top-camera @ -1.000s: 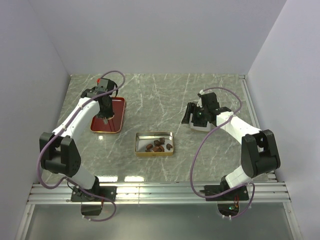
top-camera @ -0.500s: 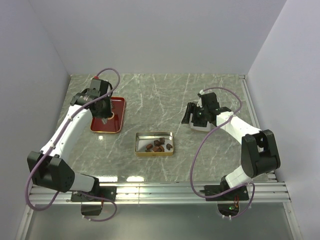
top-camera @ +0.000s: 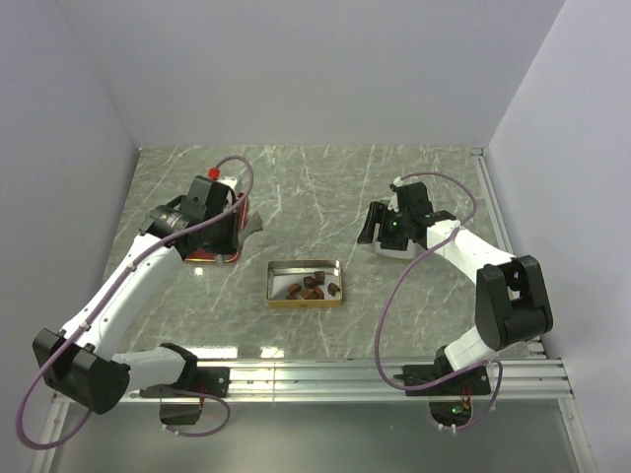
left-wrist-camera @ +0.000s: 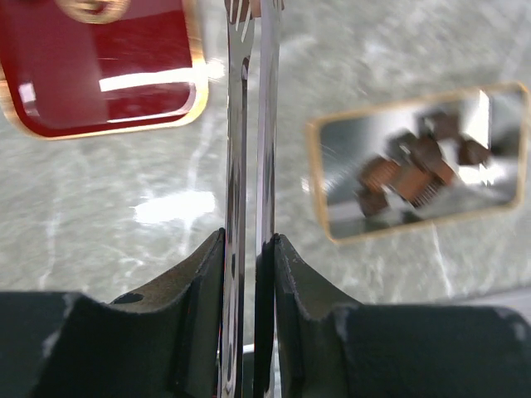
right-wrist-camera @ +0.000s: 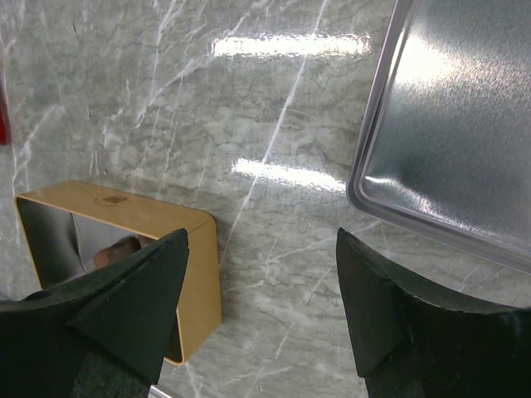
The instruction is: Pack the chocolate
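Tweezers [left-wrist-camera: 235, 124] clenched in left pincer [left-wrist-camera: 249, 240], between red tray [left-wrist-camera: 99, 91] and gold tin [left-wrist-camera: 315, 182]; right pincer [right-wrist-camera: 261, 249] released.

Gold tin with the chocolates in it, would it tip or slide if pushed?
The gold tin looks low and wide, so it would probably slide rather than tip. The glossy marble tabletop likely gives little grip. The loose chocolates inside may shift when it moves.

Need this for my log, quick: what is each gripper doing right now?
Left gripper: closed, fingers clamped on the metal tweezers.
Right gripper: open, holding nothing.
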### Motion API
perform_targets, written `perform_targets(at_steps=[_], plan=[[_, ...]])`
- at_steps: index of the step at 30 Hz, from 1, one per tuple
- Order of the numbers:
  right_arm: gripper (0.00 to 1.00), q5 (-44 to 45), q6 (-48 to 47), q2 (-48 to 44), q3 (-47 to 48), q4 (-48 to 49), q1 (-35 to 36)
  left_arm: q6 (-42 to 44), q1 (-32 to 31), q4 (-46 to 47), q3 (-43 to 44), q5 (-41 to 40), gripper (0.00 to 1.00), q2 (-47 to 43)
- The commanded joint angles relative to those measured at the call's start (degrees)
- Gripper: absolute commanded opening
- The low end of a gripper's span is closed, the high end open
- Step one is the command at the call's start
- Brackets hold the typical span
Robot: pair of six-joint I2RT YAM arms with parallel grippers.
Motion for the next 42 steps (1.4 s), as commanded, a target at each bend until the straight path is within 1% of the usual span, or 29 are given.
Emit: perform_targets(at_steps=[1, 5, 11, 17, 24, 34, 37, 42], plan=[[0.79, -0.5, 0.2, -2.0, 0.1, 1.1, 0.6, -0.4, -3.3, 1.5, -0.2, 3.7, 0.31, -2.3], [0.79, -0.5, 0.3, -2.2, -0.1, 1.2, 0.8, -0.6, -5.0, 1.5, 0.3, 5.0, 0.31, -3.8], [0.79, -0.4, 0.4, -2.4, -0.4, 1.1, 1.0, -0.5, -6.6, 0.0, 0.3, 9.3, 0.31, -6.4], [0.79, -0.3, 0.5, -2.1, -0.5, 1.2, 1.1, -2.3, -8.3, -2.5, -1.7, 12.5, 0.31, -10.0], [0.79, -0.3, 0.5, -1.6, 0.0, 1.1, 1.6, -4.5, -9.1, -8.4, -2.6, 13.9, 0.31, -11.7], [0.79, -0.2, 0.5, -1.3, 0.0, 1.2, 1.7, -6.1, -9.6, -11.4, -5.5, 15.2, 0.31, -12.9], [0.79, -0.2, 0.4, -1.2, 0.0, 1.0, 1.8, -6.5, -9.7, -10.6, -5.5, 15.1, 0.33, -13.1], [0.79, -0.1, 0.4, -1.2, 0.0, 1.0, 1.8, -6.3, -9.7, -10.5, -5.0, 14.8, 0.39, -12.7]])
